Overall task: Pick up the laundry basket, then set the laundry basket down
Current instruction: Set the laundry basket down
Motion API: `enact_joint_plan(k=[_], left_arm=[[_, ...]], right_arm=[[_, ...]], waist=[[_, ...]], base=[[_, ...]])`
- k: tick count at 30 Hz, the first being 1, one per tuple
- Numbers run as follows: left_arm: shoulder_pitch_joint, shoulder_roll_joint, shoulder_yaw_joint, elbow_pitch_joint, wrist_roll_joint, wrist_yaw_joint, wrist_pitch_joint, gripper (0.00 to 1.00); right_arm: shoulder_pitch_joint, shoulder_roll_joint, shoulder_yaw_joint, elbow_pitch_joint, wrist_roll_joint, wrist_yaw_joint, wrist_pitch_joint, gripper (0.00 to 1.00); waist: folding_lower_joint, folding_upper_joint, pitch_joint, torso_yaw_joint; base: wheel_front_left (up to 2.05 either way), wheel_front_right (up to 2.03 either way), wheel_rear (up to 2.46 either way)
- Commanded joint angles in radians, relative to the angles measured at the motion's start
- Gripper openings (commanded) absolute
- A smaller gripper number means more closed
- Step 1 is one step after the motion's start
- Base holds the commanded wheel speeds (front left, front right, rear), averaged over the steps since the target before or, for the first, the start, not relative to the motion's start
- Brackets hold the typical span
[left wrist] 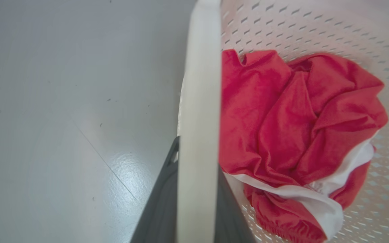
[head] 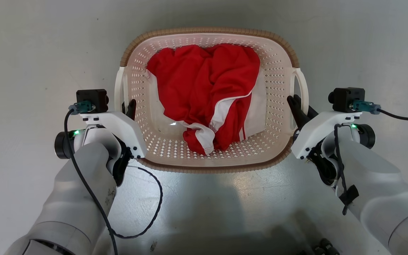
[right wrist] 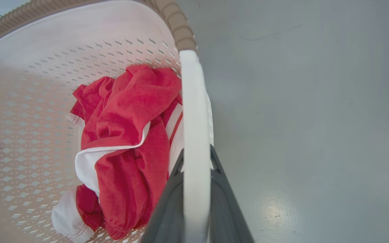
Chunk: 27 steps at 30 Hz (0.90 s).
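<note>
The laundry basket (head: 211, 31) sits between the two claws, each clamped on one of its white side handles. The left claw (head: 130, 107) is nearly closed on the left handle (left wrist: 199, 101). Its dark fingers (left wrist: 160, 202) press either side of the white bar, one outside the basket and one inside. The right claw (head: 299, 108) grips the right handle (right wrist: 194, 118) the same way, jaws pinched narrow around it. Inward from each claw, on the basket's perforated bottom, lies a crumpled red-and-white garment (head: 207, 95), apart from both claws. Outward from each claw is grey floor (head: 30, 53) — whether the basket rests on it or hangs just clear I cannot tell.
</note>
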Motion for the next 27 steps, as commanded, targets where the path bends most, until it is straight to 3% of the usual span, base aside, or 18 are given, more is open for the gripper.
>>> enact_joint_plan(k=[1,6,7,8,9,27], left_arm=[[-0.003,0.029,0.02,-0.007,0.002,0.008,-0.013,0.0],[-0.006,0.024,0.023,-0.007,0.0,0.009,-0.013,0.0],[-0.004,0.023,0.024,-0.007,-0.003,0.01,-0.009,0.19],[-0.004,0.022,0.024,-0.007,-0.004,0.009,-0.008,0.76],[-0.004,0.021,0.024,-0.007,-0.005,0.009,-0.009,1.0],[0.017,0.03,0.016,-0.007,-0.016,0.023,0.003,1.0]], right_arm=[[0.042,0.005,0.004,-0.009,-0.009,0.008,-0.014,0.0],[0.044,0.009,-0.007,0.004,-0.011,0.008,-0.014,0.0],[0.045,0.011,-0.008,0.01,-0.009,0.008,-0.014,0.36],[0.047,0.014,-0.009,0.019,-0.003,0.008,-0.014,1.0],[0.048,0.017,-0.008,0.03,0.002,0.008,-0.014,1.0],[0.047,0.026,-0.018,0.053,0.004,0.008,-0.014,1.0]], waist=[[0.0,0.0,0.005,0.002],[0.0,0.0,0.013,0.008],[0.0,0.0,0.013,0.008],[0.0,0.0,0.012,0.008],[0.0,0.0,0.012,0.009],[0.0,0.0,-0.02,0.003]], base=[[0.0,0.0,0.0],[0.0,0.0,0.0],[0.0,0.0,0.0],[0.0,0.0,0.0],[0.0,0.0,0.0],[0.0,0.0,0.0]])
